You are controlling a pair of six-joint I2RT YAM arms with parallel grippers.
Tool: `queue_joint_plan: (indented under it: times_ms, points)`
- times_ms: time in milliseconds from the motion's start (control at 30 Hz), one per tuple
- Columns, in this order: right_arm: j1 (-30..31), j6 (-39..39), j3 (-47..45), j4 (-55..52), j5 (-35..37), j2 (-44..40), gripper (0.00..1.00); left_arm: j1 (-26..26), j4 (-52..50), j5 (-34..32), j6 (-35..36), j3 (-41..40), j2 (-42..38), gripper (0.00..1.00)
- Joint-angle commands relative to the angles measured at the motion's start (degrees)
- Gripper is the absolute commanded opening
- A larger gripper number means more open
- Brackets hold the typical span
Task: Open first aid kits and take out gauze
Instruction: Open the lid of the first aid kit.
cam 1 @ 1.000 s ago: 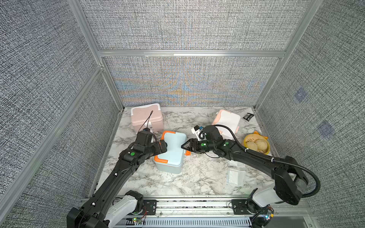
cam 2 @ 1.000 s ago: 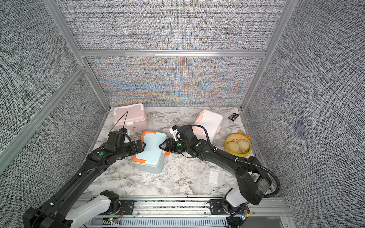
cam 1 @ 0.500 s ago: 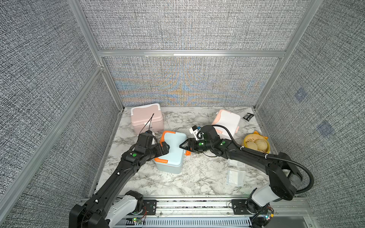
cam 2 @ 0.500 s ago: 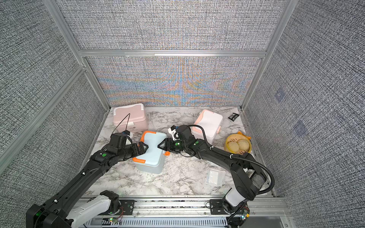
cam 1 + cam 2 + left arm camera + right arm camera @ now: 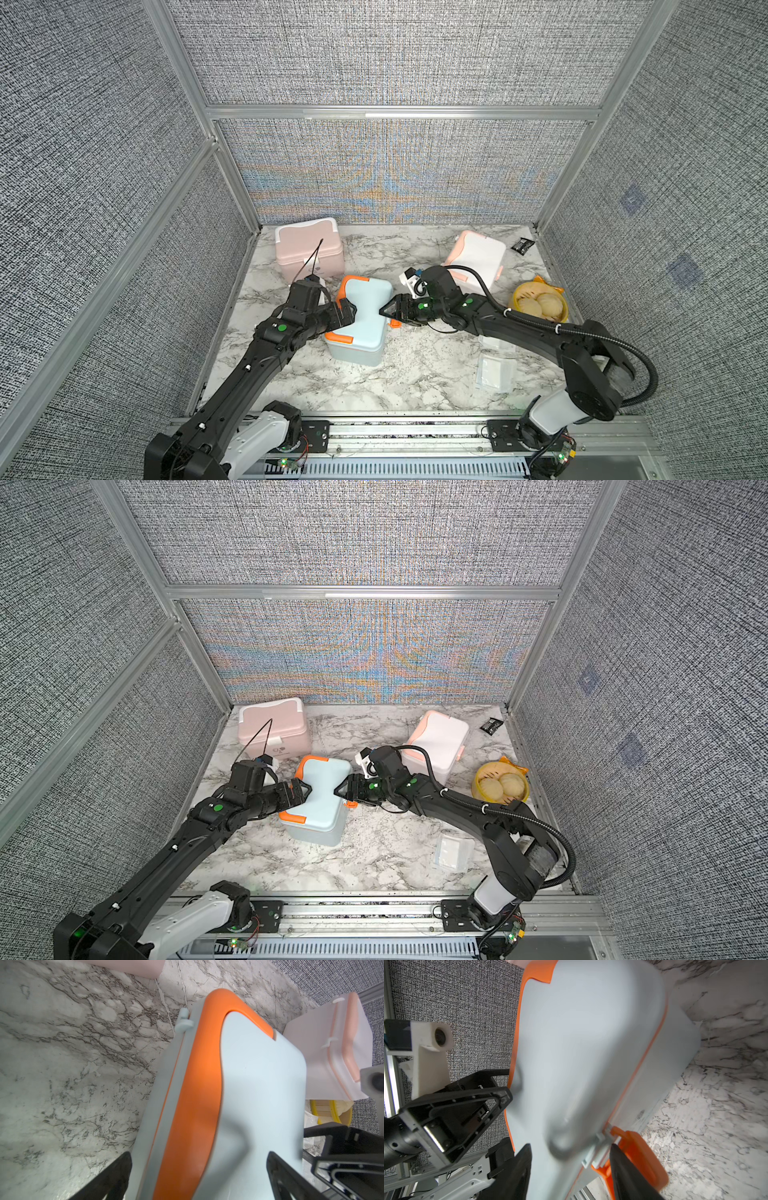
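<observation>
The left gripper (image 5: 348,311) spreads wide around the pale blue plastic box with orange handle (image 5: 360,318) at mid-frame. The right gripper (image 5: 388,311) is half-parted at its orange latch (image 5: 638,1153) — grip unclear. All three kits look closed. Two clear-packed white gauze pads lie lower right — likely one remains. Contents unseen.

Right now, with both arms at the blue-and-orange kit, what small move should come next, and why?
Probably the right tool should lift the lid edge by the orange latch. The latch looks flipped out from the blue-and-orange kit, whose lid still sits flat, and the right tool's jaws straddle that edge. The left tool, wide open, straddles the opposite rim and could brace it.
</observation>
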Motion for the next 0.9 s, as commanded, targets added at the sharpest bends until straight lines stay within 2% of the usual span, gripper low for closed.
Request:
queue_joint_plan:
  times_ms: [0, 167, 400, 867]
  points:
    - [0.09, 0.64, 0.55, 2.45, -1.56, 0.5, 0.62, 0.06, 0.37, 0.2, -0.03, 0.0, -0.35, 1.0]
    - [0.28, 0.49, 0.84, 2.1, -1.43, 0.26, 0.62, 0.02, 0.37, 0.55, -0.21, 0.07, -0.36, 1.0]
    - [0.3, -2.45, 1.52, -4.12, 3.63, -2.12, 0.62, 0.05, -0.21, -0.06, -0.03, 0.05, -1.07, 1.0]
    - [0.99, 0.2, 1.77, 2.16, -0.97, 1.35, 0.62, 0.08, -0.34, -0.15, -0.06, -0.35, -1.47, 1.0]
